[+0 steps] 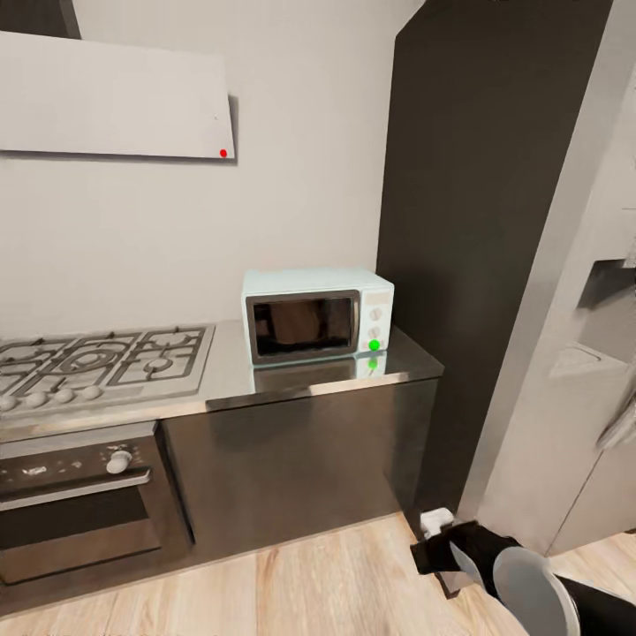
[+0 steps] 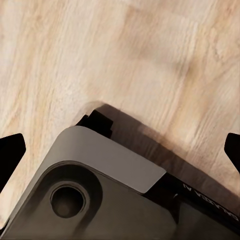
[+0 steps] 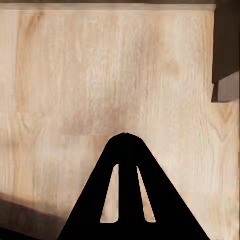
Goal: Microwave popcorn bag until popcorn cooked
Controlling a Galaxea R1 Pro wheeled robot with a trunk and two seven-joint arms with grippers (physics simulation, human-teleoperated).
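The right hand [image 3: 126, 136] points down at the wooden floor [image 3: 75, 75]. Its two black fingers are pressed together to one tip, so it is shut tight and holds nothing. In the head view the right arm [image 1: 521, 574] hangs low, close to the robot's body.

The left hand [image 2: 120, 150] also hangs over the floor. Its two black fingertips [image 2: 11, 150] sit far apart at the two edges of the left wrist view, so it is open wide with nothing inside. Under it is a grey part of the robot's base [image 2: 100, 200].

Farther away, up above both hands, is the shiny grey counter [image 1: 406, 353] on dark cabinets [image 1: 300, 468]. The microwave [image 1: 316, 315] stands on it, well apart from both hands. It is pale blue, its dark door is shut, and a green dot glows on its white side panel. Beside it is the steel gas hob [image 1: 97, 362], with a dark oven [image 1: 79, 503] underneath. A tall dark wall panel [image 1: 477, 221] stands on the microwave's other side.
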